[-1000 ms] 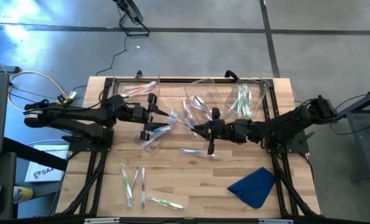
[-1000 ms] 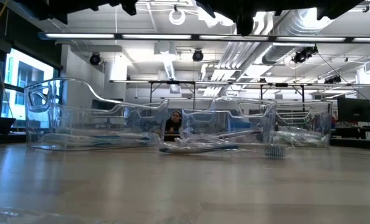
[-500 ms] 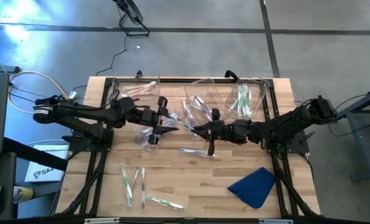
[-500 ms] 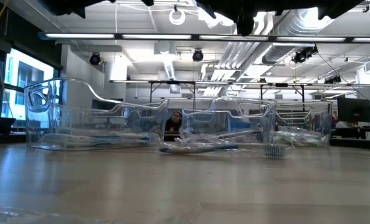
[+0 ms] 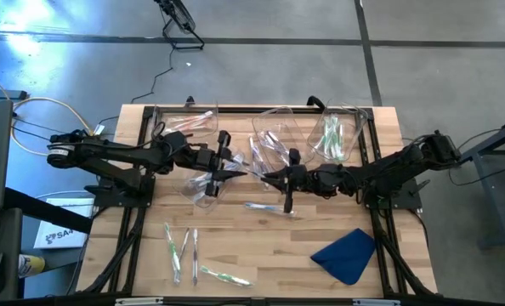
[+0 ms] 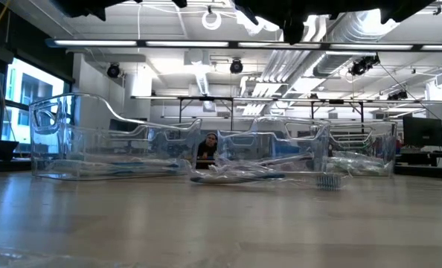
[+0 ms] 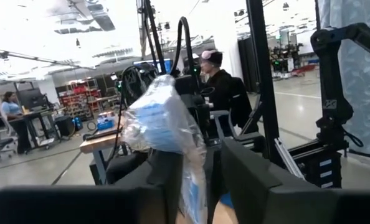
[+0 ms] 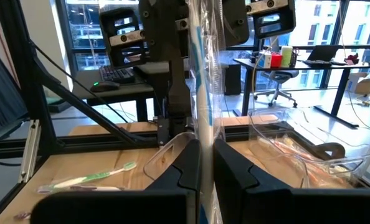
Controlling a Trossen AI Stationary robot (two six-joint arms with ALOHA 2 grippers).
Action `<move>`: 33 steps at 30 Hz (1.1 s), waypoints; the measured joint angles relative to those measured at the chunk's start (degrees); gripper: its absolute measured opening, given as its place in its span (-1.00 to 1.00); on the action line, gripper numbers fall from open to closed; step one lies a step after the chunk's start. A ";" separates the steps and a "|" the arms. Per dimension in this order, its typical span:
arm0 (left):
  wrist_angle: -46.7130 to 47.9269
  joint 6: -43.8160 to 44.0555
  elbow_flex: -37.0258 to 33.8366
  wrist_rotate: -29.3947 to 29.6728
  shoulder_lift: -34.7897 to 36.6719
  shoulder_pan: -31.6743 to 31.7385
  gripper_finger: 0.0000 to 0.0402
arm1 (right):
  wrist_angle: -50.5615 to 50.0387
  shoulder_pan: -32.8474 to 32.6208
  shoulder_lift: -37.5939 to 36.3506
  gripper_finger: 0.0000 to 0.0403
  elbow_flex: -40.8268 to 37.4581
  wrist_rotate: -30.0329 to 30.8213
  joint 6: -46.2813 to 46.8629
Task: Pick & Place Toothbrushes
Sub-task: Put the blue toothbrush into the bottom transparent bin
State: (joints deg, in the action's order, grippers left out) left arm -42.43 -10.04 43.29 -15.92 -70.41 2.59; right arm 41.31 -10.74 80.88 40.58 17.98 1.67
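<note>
Left gripper (image 5: 227, 166) now farther toward table centre, jaws narrower around wrapped toothbrush (image 7: 163, 127).

at left gripper: wrapped toothbrush (image 7: 163, 127), blue-white head end in crinkly clear wrapper, not yet clamped betw. left gripper (image 7: 194, 177) fingers, above table centre-left.
held, right: same wrapped toothbrush (image 8: 200, 74), blue stripe, clear wrap, upright betw. closed fingers of right gripper (image 8: 200, 171).
loose, mid-table: one brush (image 5: 265, 206), lying flat.
near edge, left: group of green/white brushes (image 5: 184, 246), lying flat, few apart.
bins: green ones (image 5: 331, 136) in far-right bin; pinkish ones (image 5: 189, 121) far-left; others (image 5: 269, 144) in centre bin.
</note>
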 joint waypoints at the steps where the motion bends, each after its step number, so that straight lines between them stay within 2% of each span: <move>1: 0.02 0.02 0.00 0.03 0.02 0.00 -0.54 | -0.06 0.00 0.00 -0.92 0.00 -0.08 -0.02; 8: 0.23 1.76 0.00 0.33 0.01 -0.02 -0.93 | -0.45 0.04 0.00 -0.92 0.00 -0.09 -0.19; 16: 0.56 1.64 0.00 0.15 0.00 -0.02 -0.96 | -0.50 -0.13 0.00 -0.83 0.00 -0.36 -0.40; 20: 0.57 1.23 0.00 -0.33 0.00 0.00 -0.96 | -0.49 -0.13 0.00 -0.67 0.00 0.23 -0.21; 26: 0.51 1.07 0.00 -0.41 0.02 0.02 -0.96 | -1.77 -0.96 -1.22 -0.30 -0.02 0.00 -0.24; 30: 0.70 1.05 0.00 -0.44 0.38 0.02 -0.96 | -8.57 -2.26 -5.18 -0.05 -0.02 -0.06 -0.26; 33: 1.12 0.42 0.01 -0.46 0.70 0.05 -0.96 | -15.47 -3.52 -9.50 0.06 -0.02 1.20 0.17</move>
State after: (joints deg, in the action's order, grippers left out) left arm -41.31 -9.62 43.30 -16.38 -69.71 2.64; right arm 25.84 -14.26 71.38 40.56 19.18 1.84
